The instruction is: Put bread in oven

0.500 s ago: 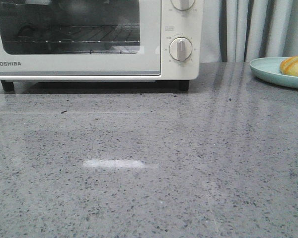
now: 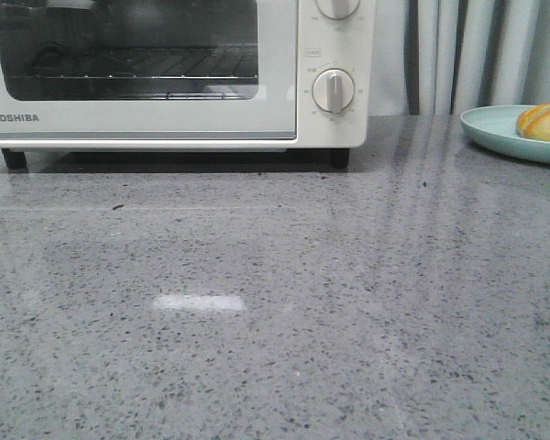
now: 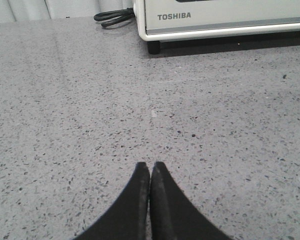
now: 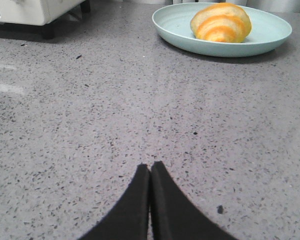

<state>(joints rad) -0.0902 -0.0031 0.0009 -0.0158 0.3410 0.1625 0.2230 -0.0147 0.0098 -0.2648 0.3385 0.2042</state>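
Note:
The bread, golden-orange with pale stripes, lies on a pale teal plate at the far right of the grey counter; it also shows in the right wrist view. The white TOSHIBA oven stands at the back left with its glass door closed; its lower edge shows in the left wrist view. My left gripper is shut and empty over bare counter, well short of the oven. My right gripper is shut and empty, well short of the plate. Neither gripper shows in the front view.
The oven's round dial knob sits right of the door. A black power cord lies beside the oven's outer side. Grey curtains hang behind the counter. The speckled counter stretches in front of the oven.

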